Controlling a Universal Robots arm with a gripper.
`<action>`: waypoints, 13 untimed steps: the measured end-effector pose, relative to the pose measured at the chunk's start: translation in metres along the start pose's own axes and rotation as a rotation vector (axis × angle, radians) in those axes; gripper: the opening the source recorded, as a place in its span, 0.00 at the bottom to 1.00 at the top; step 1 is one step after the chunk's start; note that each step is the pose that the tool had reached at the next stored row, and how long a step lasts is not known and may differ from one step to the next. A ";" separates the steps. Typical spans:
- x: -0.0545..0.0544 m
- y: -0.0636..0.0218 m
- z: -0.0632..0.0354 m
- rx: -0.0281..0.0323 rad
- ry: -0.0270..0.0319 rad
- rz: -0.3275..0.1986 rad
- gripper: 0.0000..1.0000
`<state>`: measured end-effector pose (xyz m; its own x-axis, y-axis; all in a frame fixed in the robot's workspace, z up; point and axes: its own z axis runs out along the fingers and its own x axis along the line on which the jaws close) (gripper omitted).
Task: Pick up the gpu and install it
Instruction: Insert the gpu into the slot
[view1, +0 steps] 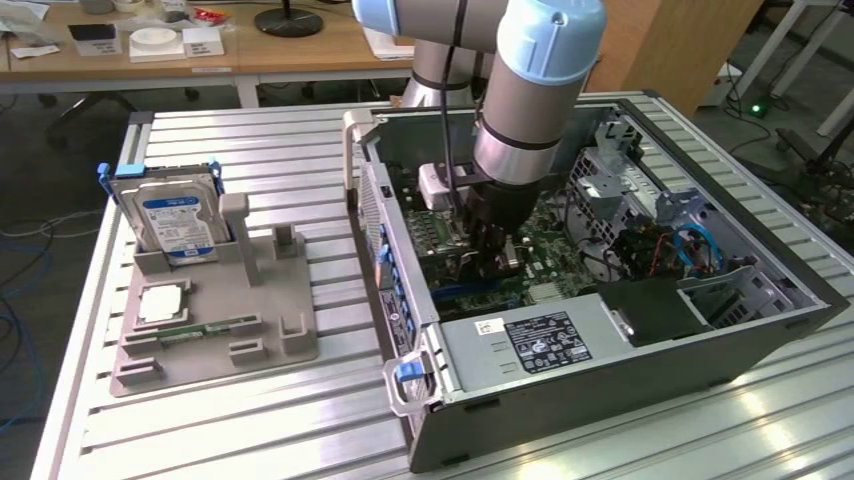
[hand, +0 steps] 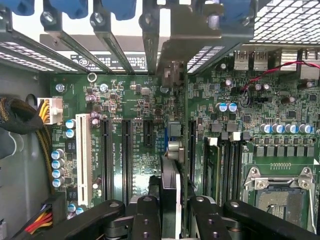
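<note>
Setting: a ribbed metal table (view1: 240, 150) with wooden desks (view1: 267, 55) behind it.

Item, computer case (view1: 601, 350): grey sheet metal, on its side with the open face up, so you can reach the boards from above.

Item, grey holder (view1: 214, 320): a moulded block towards the exterior view's left. It keeps a silver hard drive (view1: 174, 220) upright in a slot and a narrow green memory stick (view1: 207, 328) on its long edge.

Item, gripper (hand: 173, 206): you find it down inside the case, its black fingers (hand: 149, 215) closed narrowly on the gpu (hand: 169, 175), one on each flat face.

Item, gpu: a thin dark card, held on edge above the green motherboard (hand: 135, 105). It runs alongside the long black slots (hand: 125, 155), and its far end reaches towards the metal slot covers (hand: 107, 45) at the case's back wall. You judge this pose suits pressing the edge into a slot. Whether it is seated cannot be told.

Item, white slot (hand: 83, 160): glossy plastic, well to one side, unused.
</note>
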<state>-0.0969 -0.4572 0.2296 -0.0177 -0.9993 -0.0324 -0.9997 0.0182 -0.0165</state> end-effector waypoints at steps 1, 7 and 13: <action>0.000 0.0004 0.0000 0.0001 -0.0003 0.000 0.27; 0.000 0.0025 0.0000 -0.0001 -0.0022 0.000 0.27; 0.000 0.0033 0.0000 -0.0001 -0.0037 0.000 0.27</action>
<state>-0.1002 -0.4572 0.2296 -0.0180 -0.9992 -0.0360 -0.9997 0.0186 -0.0164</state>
